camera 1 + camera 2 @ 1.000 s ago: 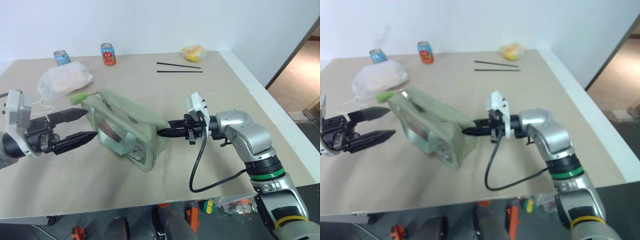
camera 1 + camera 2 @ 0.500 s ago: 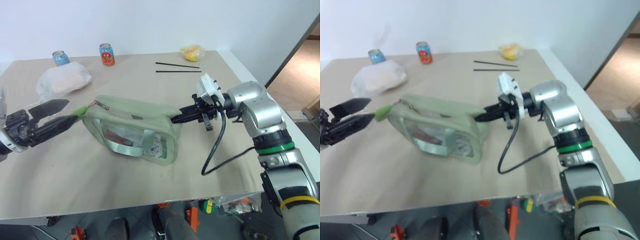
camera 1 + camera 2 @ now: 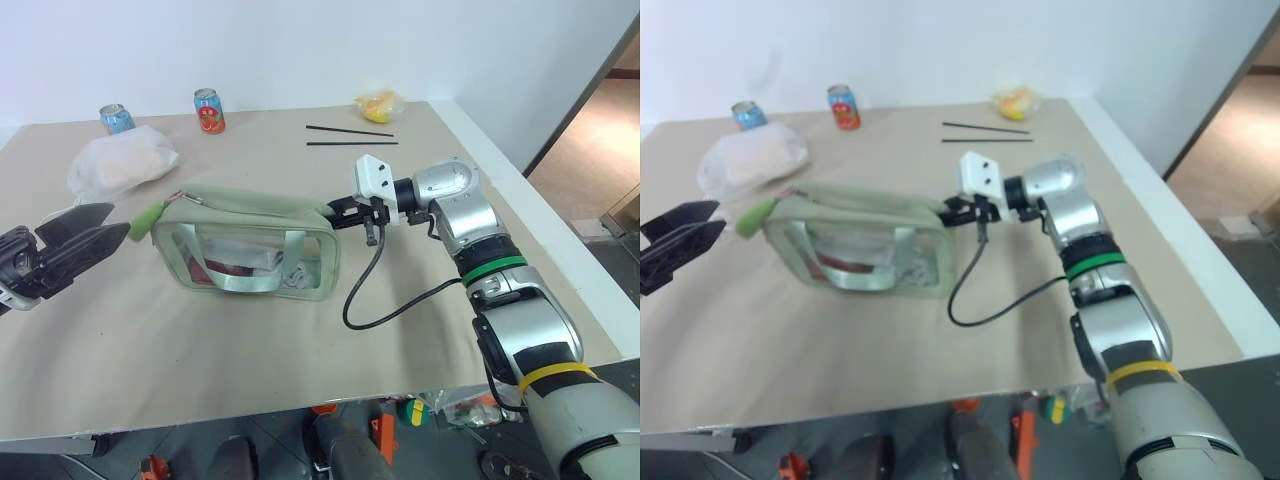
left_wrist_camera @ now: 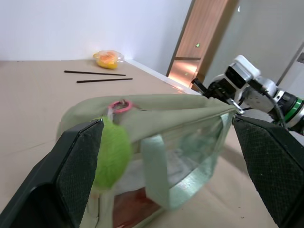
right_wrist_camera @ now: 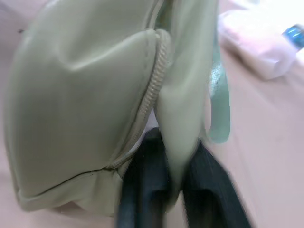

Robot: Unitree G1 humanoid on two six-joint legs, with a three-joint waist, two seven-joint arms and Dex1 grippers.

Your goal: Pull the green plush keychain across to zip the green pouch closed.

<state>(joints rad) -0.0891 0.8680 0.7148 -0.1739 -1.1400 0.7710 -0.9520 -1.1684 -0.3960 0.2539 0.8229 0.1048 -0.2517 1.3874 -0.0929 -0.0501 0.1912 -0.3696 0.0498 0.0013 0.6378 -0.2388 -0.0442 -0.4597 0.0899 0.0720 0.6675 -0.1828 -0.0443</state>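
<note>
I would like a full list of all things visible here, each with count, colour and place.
Pale green zip pouch with clear sides: one, standing at table centre.
Lime-green plush keychain: one, at the pouch's left end.
White plastic bag: one, behind the pouch, left.
Drink cans: two, blue and red, far edge.
Thin black sticks: two, far side.
Yellow wrapped item: one, far right corner.
Beige table: one.
Left gripper: open, beside the keychain.
Right gripper: pinching the pouch's right end.

The green pouch (image 3: 250,245) stands mid-table (image 3: 300,350), two cans (image 3: 209,110) behind it.
</note>
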